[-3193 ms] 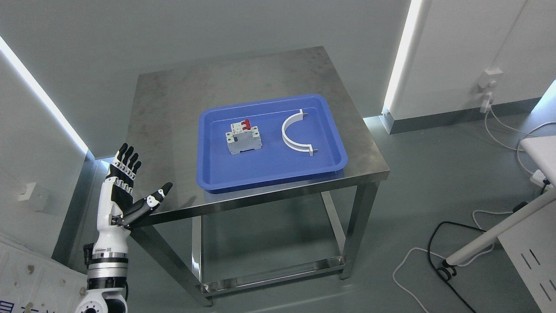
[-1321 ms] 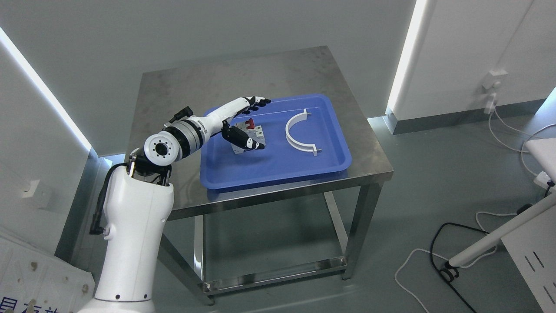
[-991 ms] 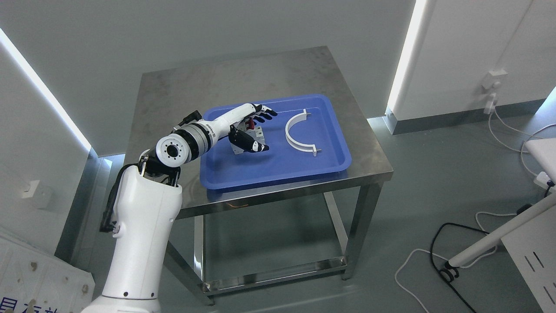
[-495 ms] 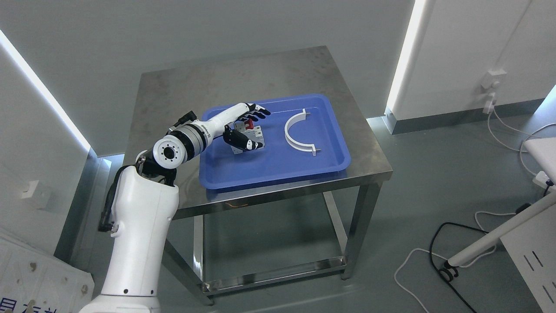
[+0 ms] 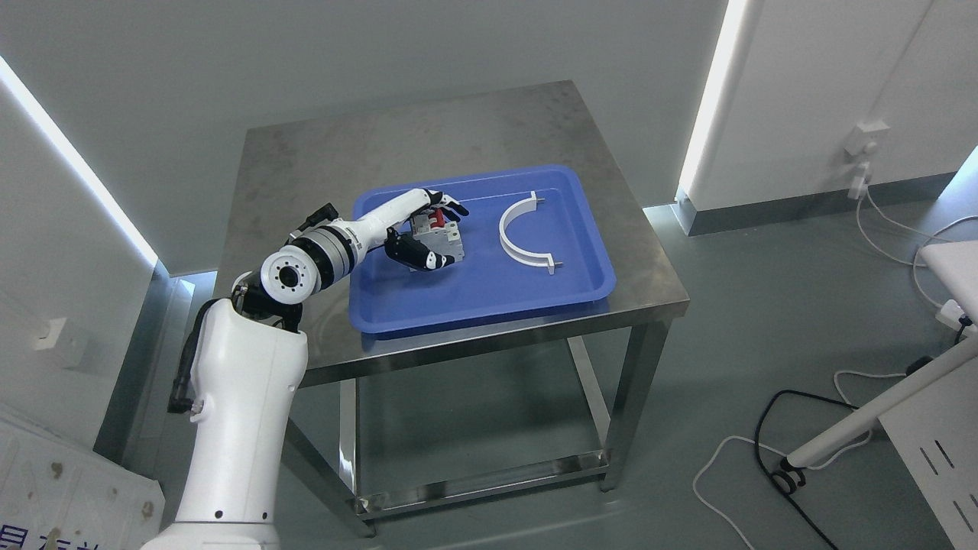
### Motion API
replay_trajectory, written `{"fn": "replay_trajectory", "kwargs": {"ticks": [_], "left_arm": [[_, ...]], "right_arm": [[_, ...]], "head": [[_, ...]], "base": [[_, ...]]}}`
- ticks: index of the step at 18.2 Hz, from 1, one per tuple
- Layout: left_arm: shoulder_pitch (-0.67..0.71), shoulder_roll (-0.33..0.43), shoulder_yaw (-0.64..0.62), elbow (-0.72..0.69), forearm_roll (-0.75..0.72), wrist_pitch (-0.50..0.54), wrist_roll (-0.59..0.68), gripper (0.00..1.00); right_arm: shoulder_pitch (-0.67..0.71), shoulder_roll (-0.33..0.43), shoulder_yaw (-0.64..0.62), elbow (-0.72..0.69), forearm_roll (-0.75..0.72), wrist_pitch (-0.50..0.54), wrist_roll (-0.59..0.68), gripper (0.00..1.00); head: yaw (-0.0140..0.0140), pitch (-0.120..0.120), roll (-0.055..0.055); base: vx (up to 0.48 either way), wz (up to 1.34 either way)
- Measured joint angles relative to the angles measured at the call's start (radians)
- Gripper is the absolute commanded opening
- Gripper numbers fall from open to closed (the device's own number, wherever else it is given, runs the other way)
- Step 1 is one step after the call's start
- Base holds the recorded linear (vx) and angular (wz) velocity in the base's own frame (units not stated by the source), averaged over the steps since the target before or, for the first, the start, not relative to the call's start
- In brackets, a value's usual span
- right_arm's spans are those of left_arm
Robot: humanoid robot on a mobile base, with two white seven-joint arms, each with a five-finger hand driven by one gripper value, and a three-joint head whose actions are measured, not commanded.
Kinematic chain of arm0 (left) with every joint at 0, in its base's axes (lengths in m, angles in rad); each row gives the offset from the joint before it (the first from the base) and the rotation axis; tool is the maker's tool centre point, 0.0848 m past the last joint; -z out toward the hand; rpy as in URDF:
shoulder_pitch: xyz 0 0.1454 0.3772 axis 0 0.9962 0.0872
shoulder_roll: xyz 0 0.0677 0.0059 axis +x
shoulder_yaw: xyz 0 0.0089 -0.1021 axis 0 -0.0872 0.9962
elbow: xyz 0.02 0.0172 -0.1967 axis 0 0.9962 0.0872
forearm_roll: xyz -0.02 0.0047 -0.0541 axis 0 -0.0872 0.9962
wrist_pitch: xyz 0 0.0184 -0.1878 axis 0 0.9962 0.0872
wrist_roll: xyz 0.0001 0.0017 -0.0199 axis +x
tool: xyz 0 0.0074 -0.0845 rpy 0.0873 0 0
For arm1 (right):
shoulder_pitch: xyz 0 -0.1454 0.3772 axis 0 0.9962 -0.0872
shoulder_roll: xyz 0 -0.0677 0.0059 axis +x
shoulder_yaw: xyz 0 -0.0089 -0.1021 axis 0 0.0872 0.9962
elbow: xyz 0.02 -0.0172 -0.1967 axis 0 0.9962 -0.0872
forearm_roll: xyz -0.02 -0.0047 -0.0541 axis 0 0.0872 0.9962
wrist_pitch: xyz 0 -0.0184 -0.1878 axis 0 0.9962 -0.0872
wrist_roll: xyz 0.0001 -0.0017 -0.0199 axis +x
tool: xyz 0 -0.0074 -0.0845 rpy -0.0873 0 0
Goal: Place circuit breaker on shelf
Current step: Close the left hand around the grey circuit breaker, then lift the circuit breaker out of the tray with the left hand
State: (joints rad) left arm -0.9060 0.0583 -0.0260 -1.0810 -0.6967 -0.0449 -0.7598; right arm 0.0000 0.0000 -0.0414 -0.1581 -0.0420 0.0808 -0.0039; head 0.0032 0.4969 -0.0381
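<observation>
Grey walls lit by slanting light strips close in a small room, and at the middle of the frame stands a bare stainless-steel table [image 5: 321,168] with a lower rail and nothing visible stored beneath it. On its near half lies a shallow blue plastic tray [image 5: 489,294], whose raised rim likely serves to keep loose parts from sliding off the metal top.

Inside the tray, left of centre, sits the white-grey circuit breaker with a red switch lever [image 5: 441,230]. The white and black left hand [image 5: 425,233], whose arm rises from the lower left of the frame, is closed around it: the four fingers [image 5: 451,205] curl over its far side and the thumb presses its near side. That opposed pinch suits a blocky part, since the flat faces give the pads something square to bear on. Whether the breaker rests on the tray floor or is just clear of it cannot be told from this angle.

Right of the hand, well apart from it, lies a white curved plastic bracket [image 5: 516,238], clear of the likely lifting path. No shelf appears in the frame, so the grasp looks like the opening step, with the carry and placement yet to do. The right arm is out of sight.
</observation>
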Motion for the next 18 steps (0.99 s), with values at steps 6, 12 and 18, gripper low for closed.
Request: {"fn": "replay_trajectory", "kwargs": {"ticks": [6, 12, 18], "left_arm": [[0.002, -0.026, 0.013, 0.027, -0.001, -0.103, -0.003, 0.11], [0.003, -0.041, 0.088, 0.03, 0.03, -0.168, -0.004, 0.1], [-0.003, -0.049, 0.226, -0.043, 0.32, -0.17, 0.074, 0.12]], "right_arm": [[0.0, 0.0, 0.0, 0.0, 0.0, 0.0, -0.002, 1.0], [0.0, 0.0, 0.0, 0.0, 0.0, 0.0, -0.003, 1.0], [0.0, 0.0, 0.0, 0.0, 0.0, 0.0, 0.0, 1.0]], "head": [[0.0, 0.0, 0.0], [0.0, 0.0, 0.0], [0.0, 0.0, 0.0]], "base": [[0.0, 0.0], [0.003, -0.02], [0.0, 0.0]]}}
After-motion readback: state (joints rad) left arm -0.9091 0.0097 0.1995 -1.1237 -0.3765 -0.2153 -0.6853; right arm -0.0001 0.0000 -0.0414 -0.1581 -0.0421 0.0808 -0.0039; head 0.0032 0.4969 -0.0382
